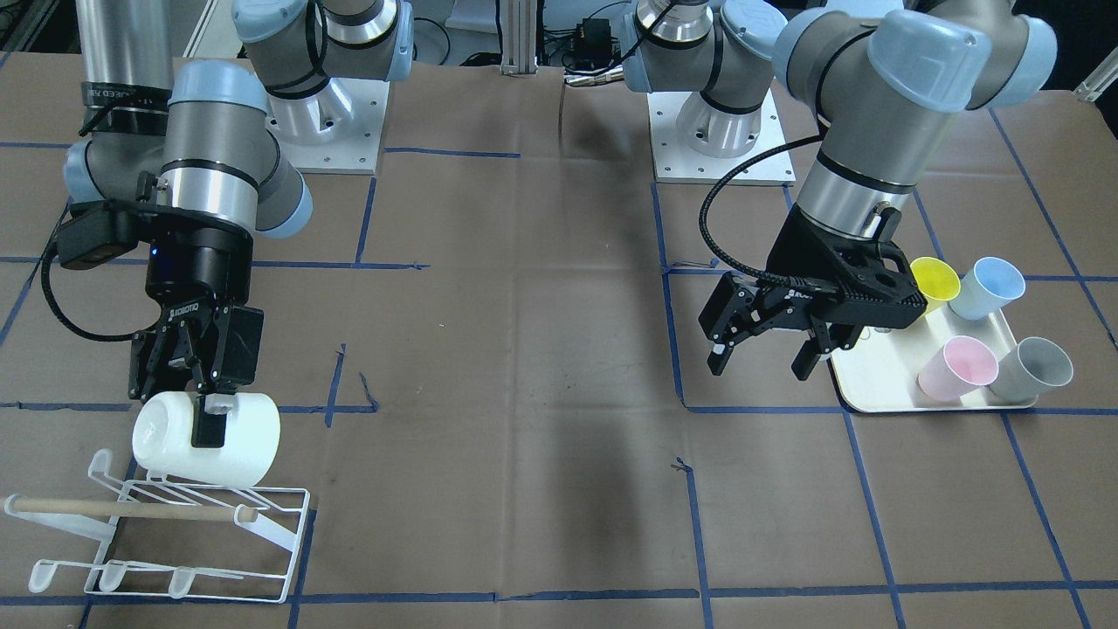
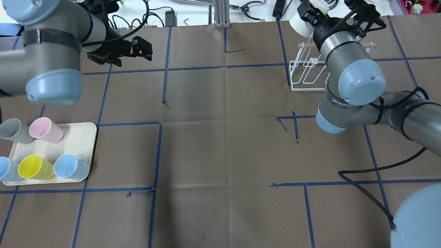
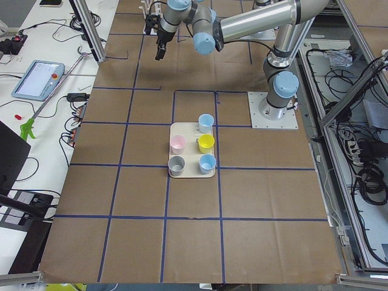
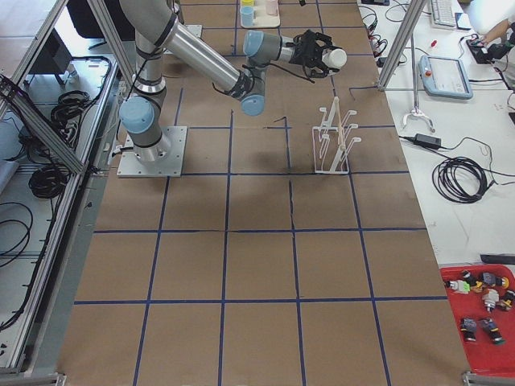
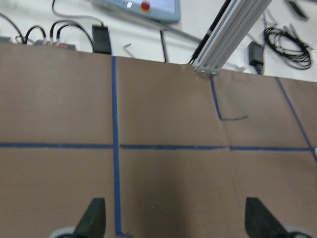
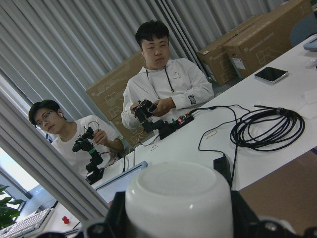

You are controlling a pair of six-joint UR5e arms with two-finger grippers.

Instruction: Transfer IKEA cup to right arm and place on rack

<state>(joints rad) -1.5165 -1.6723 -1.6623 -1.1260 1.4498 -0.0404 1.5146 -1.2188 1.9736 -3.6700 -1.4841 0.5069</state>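
My right tool [image 1: 203, 412] is clenched on the white cup [image 1: 240, 445]. One black finger lies across the cup's wall, and the other is hidden behind it. The cup lies on its side in the air, with its base turned toward my right. It hangs high in the air near the rack [image 1: 297, 546]. In the front view its lower edge overlaps the top wires of the rack. In the right side view there is a gap between the two. They do not touch, and the cup is not hung on any prong. In the right wrist view the cup fills the lower middle, between the two fingers. My right tool is tipped nearly sideways.

My left tool [image 1: 760, 362] is released. Its fingers are wide apart and nothing is between them. It hovers high over the brown desk [image 1: 524, 349], well away from the cream tray [image 1: 873, 380]. The left wrist view shows the two fingertips and blue tape lines under them.

On the tray stand a yellow cup [image 1: 935, 279], a blue cup [image 1: 996, 284], a pink cup [image 1: 961, 367] and a grey cup [image 1: 1039, 367]. The overhead view shows one more blue cup at the tray's outer end.
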